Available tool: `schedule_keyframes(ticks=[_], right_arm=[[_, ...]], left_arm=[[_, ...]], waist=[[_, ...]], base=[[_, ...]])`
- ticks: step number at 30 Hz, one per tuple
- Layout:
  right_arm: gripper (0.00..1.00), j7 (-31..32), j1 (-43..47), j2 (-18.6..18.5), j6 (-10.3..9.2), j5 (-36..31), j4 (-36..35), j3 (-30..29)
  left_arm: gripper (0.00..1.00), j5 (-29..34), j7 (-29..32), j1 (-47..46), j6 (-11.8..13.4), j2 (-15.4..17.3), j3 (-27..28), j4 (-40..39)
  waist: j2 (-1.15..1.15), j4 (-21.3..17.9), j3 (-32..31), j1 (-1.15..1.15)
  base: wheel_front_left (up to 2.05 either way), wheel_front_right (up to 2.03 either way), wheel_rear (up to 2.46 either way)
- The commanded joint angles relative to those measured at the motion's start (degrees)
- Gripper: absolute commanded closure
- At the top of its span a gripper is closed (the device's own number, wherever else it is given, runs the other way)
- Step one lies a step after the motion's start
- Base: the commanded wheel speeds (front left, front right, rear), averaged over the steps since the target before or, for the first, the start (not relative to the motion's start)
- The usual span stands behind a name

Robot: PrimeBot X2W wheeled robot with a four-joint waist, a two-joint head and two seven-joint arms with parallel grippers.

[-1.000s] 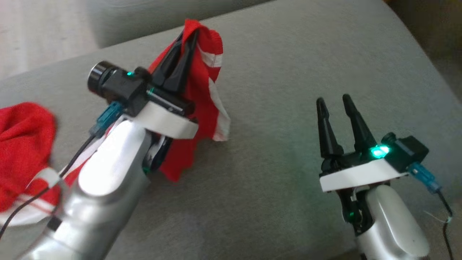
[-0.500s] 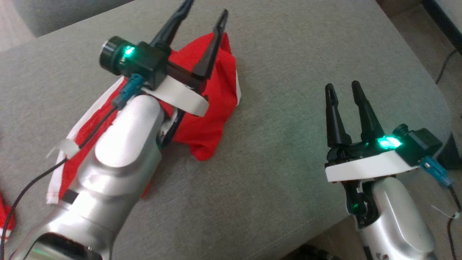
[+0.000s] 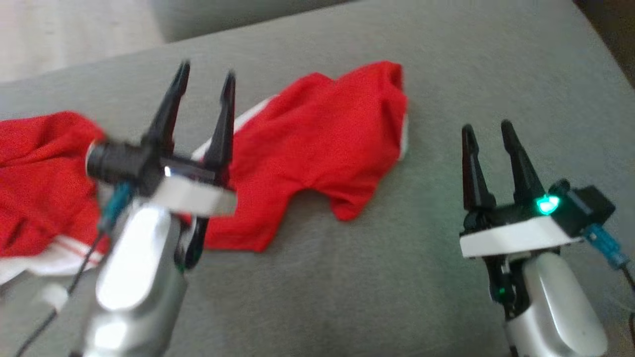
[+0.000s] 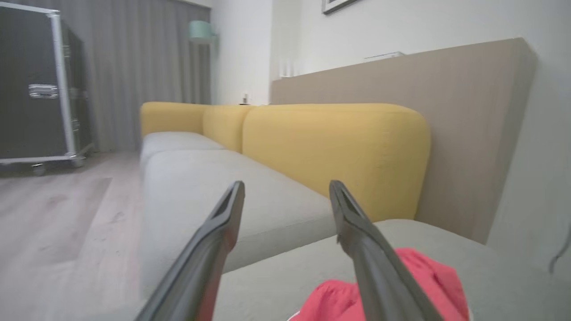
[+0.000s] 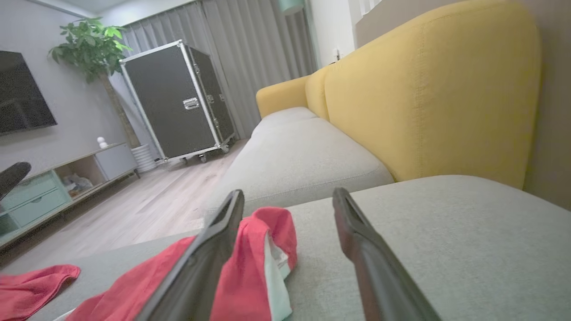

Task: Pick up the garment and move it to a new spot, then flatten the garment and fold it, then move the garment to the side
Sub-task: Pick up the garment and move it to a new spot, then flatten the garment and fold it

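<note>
Since a second earlier, the left gripper (image 3: 206, 71) had let go of the garment (image 3: 322, 129). Before, its fingers were pinched on a raised fold; now they stood spread with nothing between them, above the cloth's left part. The head camera had also shifted, so the whole scene sat differently.

The garment, red with white trim, lay slumped and wrinkled on the grey cushion (image 3: 347, 277), stretching from behind the left gripper toward the upper middle. In the left wrist view it showed low beside the right finger (image 4: 428, 276). In the right wrist view it lay behind the left finger (image 5: 250, 272). More red cloth (image 3: 39, 163) with a white band lay at the far left; whether it joined the garment could not be told.

The right gripper (image 3: 486, 125) hung released and empty, well apart from the garment, with bare grey fabric between them. Bare cushion also lay in front of the garment.

The cushion's far edge ran along the top of the head view, with pale wooden floor (image 3: 59, 34) beyond it at the upper left. A yellow sofa back (image 5: 428, 98) rose behind the cushion, and a black wheeled case (image 5: 178, 102) stood across the floor.
</note>
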Motion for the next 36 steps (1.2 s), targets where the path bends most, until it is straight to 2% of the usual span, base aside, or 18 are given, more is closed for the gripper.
schedule_keyframes(ticks=[1,8,15,26,31,36], right_arm=[[0.00,-0.61,0.81,-0.14,-0.04,-0.80,-1.23,0.72],[0.00,-0.61,4.38,-0.14,-0.04,-3.51,0.58,0.25],[0.00,-0.61,6.40,-0.14,-0.04,-4.77,2.07,0.59],[0.00,-0.61,4.82,-0.14,-0.04,-6.71,1.77,3.34],[0.00,-0.61,2.54,-0.14,-0.04,-9.87,3.77,8.69],[0.00,-0.61,-1.44,-0.14,-0.04,-12.18,11.06,15.27]], left_arm=[[0.00,0.71,-0.27,1.22,-0.05,0.82,2.57,-2.65],[0.00,3.39,-0.28,15.06,-0.33,-2.06,7.43,-6.67],[0.00,5.28,-0.28,22.95,-0.82,-4.67,10.92,-10.09],[0.00,6.40,-0.28,24.33,-1.68,-5.83,12.88,-11.78],[0.00,6.47,-0.28,23.52,-1.98,-5.92,12.65,-11.80],[0.00,5.64,-0.28,22.68,-2.13,-5.94,11.55,-11.57]], waist=[[0.00,5.27,-3.76,0.00],[0.00,11.71,-7.26,0.00],[0.00,13.57,-9.38,0.00],[0.00,13.38,-8.90,0.00],[0.00,14.44,-7.73,0.00],[0.00,16.64,-6.33,0.00]], base=[[0.00,0.00,0.00],[0.00,0.00,0.00],[0.00,0.00,0.00],[0.00,0.00,0.00],[0.00,0.00,0.00],[0.00,0.00,0.00]])
